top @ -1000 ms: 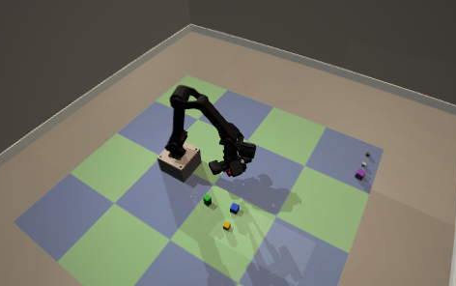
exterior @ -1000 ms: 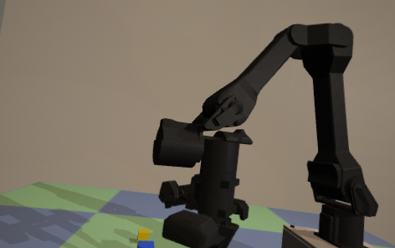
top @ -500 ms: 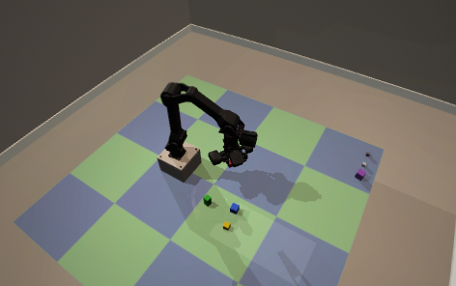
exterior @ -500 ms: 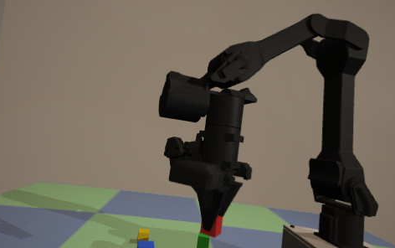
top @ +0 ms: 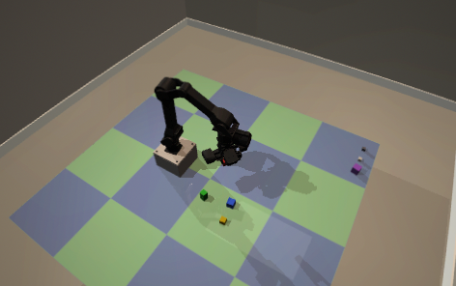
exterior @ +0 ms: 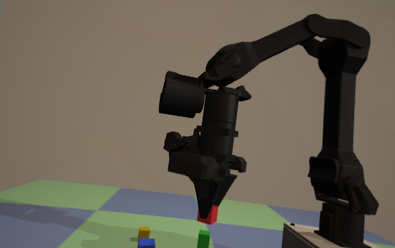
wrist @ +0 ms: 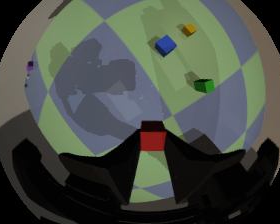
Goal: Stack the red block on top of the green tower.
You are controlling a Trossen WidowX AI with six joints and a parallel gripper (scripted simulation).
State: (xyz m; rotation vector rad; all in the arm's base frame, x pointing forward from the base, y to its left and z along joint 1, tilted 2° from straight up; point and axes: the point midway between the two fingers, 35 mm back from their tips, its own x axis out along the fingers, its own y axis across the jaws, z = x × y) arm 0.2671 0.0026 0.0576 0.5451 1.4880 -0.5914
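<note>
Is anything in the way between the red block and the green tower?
Nothing. In the wrist view, only bare checkered floor lies between the red block, shut in the gripper, and the green tower.

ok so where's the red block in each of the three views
Top: red block is a small red speck at the arm's tip, right of the grey base, above the floor.
Exterior: low centre, pinched between the fingers, just above the green tower.
Wrist: lower centre, between the two dark fingers.
Shared landmark: the blue block.
</note>
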